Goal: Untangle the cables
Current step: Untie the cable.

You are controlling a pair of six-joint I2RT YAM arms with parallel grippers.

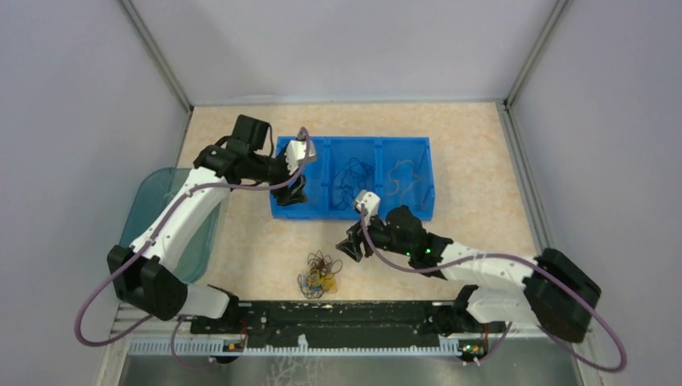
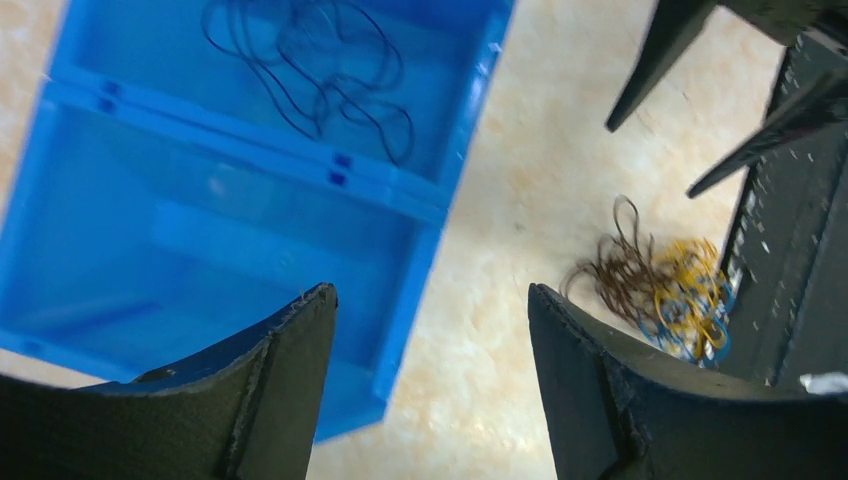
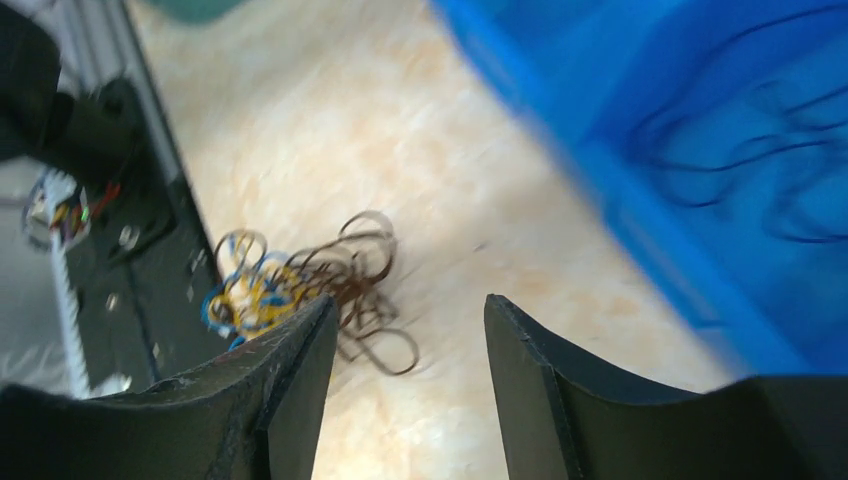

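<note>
A tangle of thin cables point(image 1: 319, 274) in brown, blue and yellow-orange lies on the table near the front rail. It also shows in the left wrist view point(image 2: 667, 285) and in the right wrist view point(image 3: 300, 280). The blue bin point(image 1: 422, 173) holds loose black cables point(image 1: 352, 178) in its middle compartment and more cables point(image 1: 400, 177) in its right one. My left gripper point(image 1: 295, 193) is open and empty over the bin's near left corner point(image 2: 430, 300). My right gripper point(image 1: 347, 248) is open and empty just right of the tangle point(image 3: 405, 310).
A teal translucent container point(image 1: 157, 211) stands at the left edge under the left arm. The black front rail point(image 1: 338, 314) runs close in front of the tangle. The bin's left compartment point(image 2: 200, 230) has no cables in it.
</note>
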